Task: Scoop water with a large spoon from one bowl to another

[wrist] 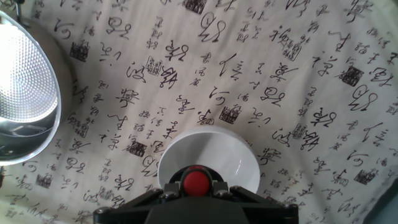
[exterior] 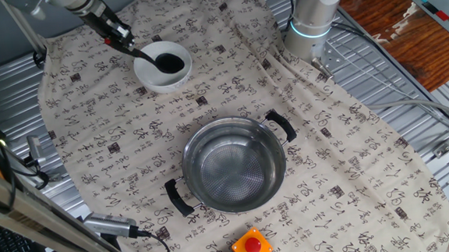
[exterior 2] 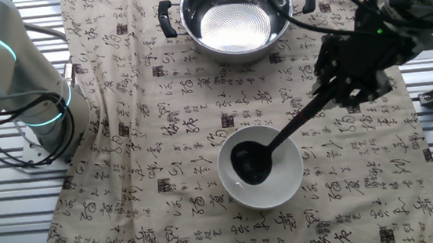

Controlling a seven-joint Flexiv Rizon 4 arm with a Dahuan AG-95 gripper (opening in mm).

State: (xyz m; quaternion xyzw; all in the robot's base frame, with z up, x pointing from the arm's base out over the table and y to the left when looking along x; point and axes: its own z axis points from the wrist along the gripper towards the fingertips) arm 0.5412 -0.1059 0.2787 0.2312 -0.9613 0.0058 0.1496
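Note:
The black ladle (exterior 2: 270, 150) has its round scoop (exterior: 169, 63) inside the small white bowl (exterior: 150, 76), which also shows in the other fixed view (exterior 2: 285, 188) and in the hand view (wrist: 235, 159). My gripper (exterior 2: 338, 87) is shut on the ladle's handle. The handle's red tip (wrist: 196, 182) shows between the jaws in the hand view. The steel pot (exterior: 235, 163) with two black loop handles stands apart from the bowl on the printed cloth; it also shows in the other fixed view (exterior 2: 236, 13) and at the hand view's left edge (wrist: 25, 93).
A patterned cloth (exterior: 350, 134) covers the table. A red button box (exterior: 251, 248) sits near the cloth's front edge. The arm's base (exterior: 312, 19) stands at the back right, with cables (exterior: 410, 103) on the metal table around it.

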